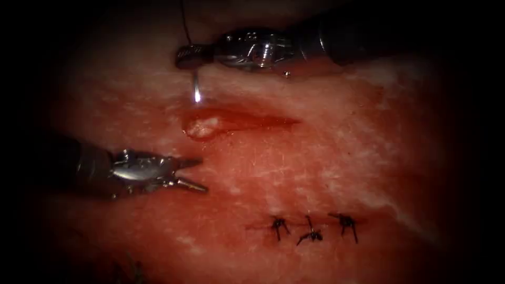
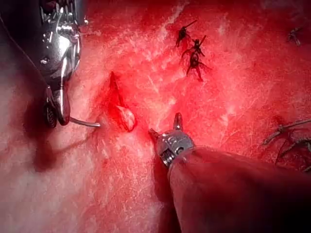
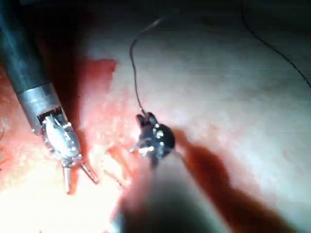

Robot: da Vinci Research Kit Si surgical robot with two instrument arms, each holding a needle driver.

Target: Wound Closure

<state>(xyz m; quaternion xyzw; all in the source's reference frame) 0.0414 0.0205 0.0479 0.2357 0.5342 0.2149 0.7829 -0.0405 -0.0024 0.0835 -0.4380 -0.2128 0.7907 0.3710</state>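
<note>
Tissue occupies the centre of the endoscope frame, and we locate the open cut slightly left of centre in the upper half, lying roughly horizontal with red fluid pooled along it and a pale patch at its left end. We see the right arm's tool entering from the upper right of the frame, its jaws clamped on the needle near the needle's rear end. From those jaws the needle runs downward, and its tip meets the tissue just above the left end of the cut; we cannot tell how deep the tip sits. We trace the thread upward from the same jaws to the top edge of the frame. We find the left arm's tool at the lower left of the frame, its jaws parted to a moderate angle and holding nothing, with the tips just below and left of the cut and apart from the tissue edge. We note three finished stitches in a row at the lower centre-right of the frame, well apart from both tools. In the left wrist view we confirm the needle bridging from the right arm's tool to the tissue beside the cut.
</note>
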